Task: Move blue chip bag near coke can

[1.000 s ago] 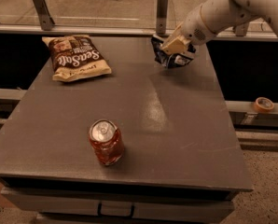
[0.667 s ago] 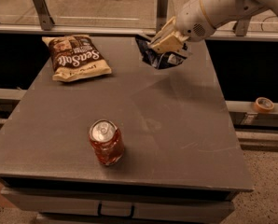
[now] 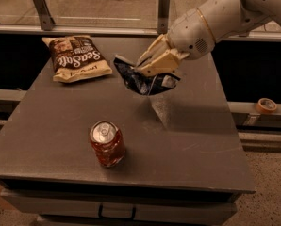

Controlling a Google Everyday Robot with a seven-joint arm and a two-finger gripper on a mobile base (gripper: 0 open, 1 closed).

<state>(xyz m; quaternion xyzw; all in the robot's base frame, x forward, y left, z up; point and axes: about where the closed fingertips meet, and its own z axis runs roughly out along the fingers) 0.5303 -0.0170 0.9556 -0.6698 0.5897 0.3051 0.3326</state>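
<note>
The blue chip bag (image 3: pixel 141 79) is dark navy and glossy, held in the air above the middle of the grey table (image 3: pixel 55 126). My gripper (image 3: pixel 155 65) is shut on the bag's upper edge, with the white arm reaching in from the upper right. The coke can (image 3: pixel 106 143) stands upright near the table's front, left of centre, below and to the left of the bag. The bag hangs clear of the can and casts a shadow on the table.
A brown-and-cream Sea Salt bag (image 3: pixel 77 58) lies at the table's back left. A metal rail (image 3: pixel 84 29) runs behind the table. A roll of tape (image 3: pixel 266 105) sits on a ledge to the right. A drawer handle (image 3: pixel 117 213) is below the front edge.
My gripper has carried the blue chip bag from the back right of the table toward the left and front, closer to the coke can. The can and Sea Salt bag have not moved.
</note>
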